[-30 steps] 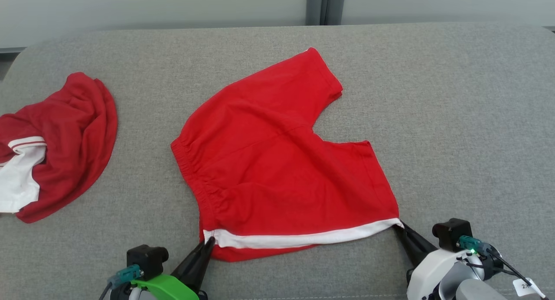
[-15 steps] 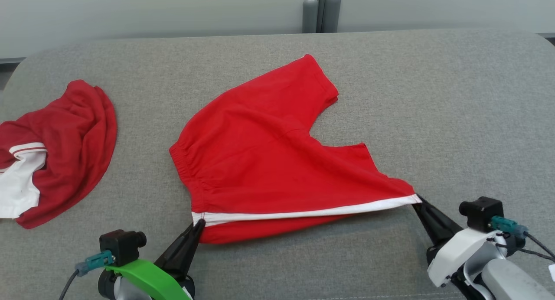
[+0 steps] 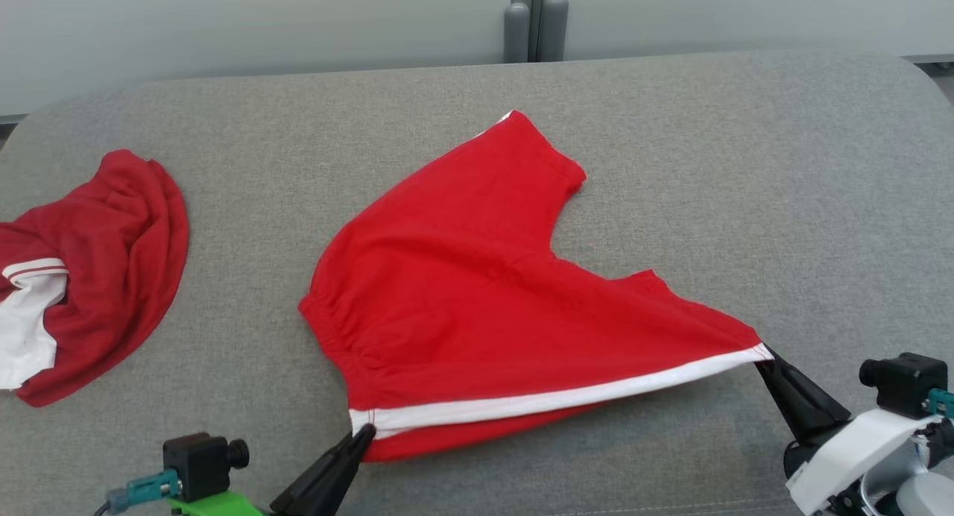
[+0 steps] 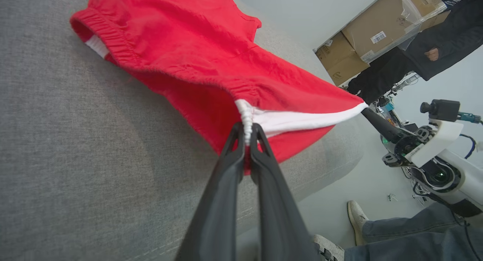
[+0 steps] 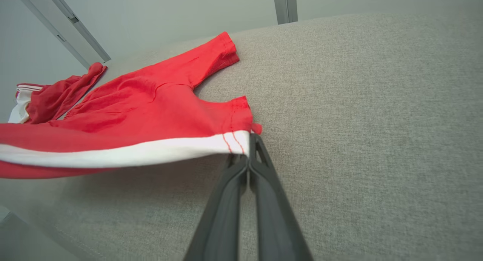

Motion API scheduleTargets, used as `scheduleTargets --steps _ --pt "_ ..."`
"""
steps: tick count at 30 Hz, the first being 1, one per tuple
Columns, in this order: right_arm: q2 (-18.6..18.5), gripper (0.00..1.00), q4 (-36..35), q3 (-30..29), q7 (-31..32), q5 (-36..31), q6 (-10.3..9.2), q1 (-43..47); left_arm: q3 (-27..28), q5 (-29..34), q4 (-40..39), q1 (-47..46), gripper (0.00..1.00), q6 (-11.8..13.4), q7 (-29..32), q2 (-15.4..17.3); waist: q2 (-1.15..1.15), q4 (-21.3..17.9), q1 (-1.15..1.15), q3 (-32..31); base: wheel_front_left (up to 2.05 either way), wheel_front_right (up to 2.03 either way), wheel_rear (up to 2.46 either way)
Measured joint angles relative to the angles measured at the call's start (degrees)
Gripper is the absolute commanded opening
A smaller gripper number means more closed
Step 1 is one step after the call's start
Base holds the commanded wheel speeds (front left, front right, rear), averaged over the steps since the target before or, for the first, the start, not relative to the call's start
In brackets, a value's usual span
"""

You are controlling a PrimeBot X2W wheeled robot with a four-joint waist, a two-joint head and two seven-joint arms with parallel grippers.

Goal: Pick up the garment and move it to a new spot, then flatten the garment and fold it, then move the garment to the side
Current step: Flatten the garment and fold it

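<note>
Red cloth shorts (image 3: pixel 477 277): white stripe, on grey fabric top (image 3: pixel 745 165).
Left gripper (image 3: pixel 363 432): pinched tight on their 7 o'clock corner.
Right gripper (image 3: pixel 763 350): pinched tight on their 4 o'clock corner.

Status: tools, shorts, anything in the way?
Left tool shut on red shorts, waistband corner. Right tool shut on hem corner; white-striped edge stretched between them. Second red garment far left, apart, not in the way.
</note>
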Motion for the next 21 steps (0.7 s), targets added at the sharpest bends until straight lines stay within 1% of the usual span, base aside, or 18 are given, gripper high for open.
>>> scheduleTargets --steps 3,7,12,16,19,21 --pt "-1.9 0.00 -3.7 -1.5 1.0 1.4 0.00 2.6 0.4 -2.4 -3.9 2.9 0.00 0.0 0.7 1.0 0.00 -0.2 0.00 0.4 0.00 0.00 0.00" --pt "-4.4 0.00 -8.4 -3.6 2.1 3.6 -0.01 5.1 0.2 -4.8 -7.6 5.4 0.00 0.0 2.0 1.3 0.00 0.0 0.00 1.3 0.00 0.00 0.00" --pt "-7.8 0.00 -13.7 -3.9 5.6 3.7 -0.01 5.1 0.7 -6.0 -10.5 5.8 0.00 0.1 3.1 2.0 0.00 0.8 0.00 3.2 0.00 0.00 0.00" --pt "-10.2 0.00 -16.9 -2.9 9.7 3.4 0.00 1.0 1.6 -6.1 -12.1 4.5 0.00 0.2 4.8 2.6 0.00 1.7 0.00 5.4 0.00 0.00 0.00" --pt "-11.8 0.00 -18.6 -3.1 12.3 3.2 0.01 -3.9 2.4 -6.1 -12.2 0.5 0.00 1.5 6.5 2.9 0.00 2.6 0.00 7.3 0.00 0.00 0.00" --pt "-12.4 0.00 -19.1 -3.5 14.3 3.3 0.01 -7.7 2.5 -6.1 -12.5 -2.1 0.00 1.9 7.7 3.2 0.00 3.3 0.00 8.6 0.00 0.00 0.00"
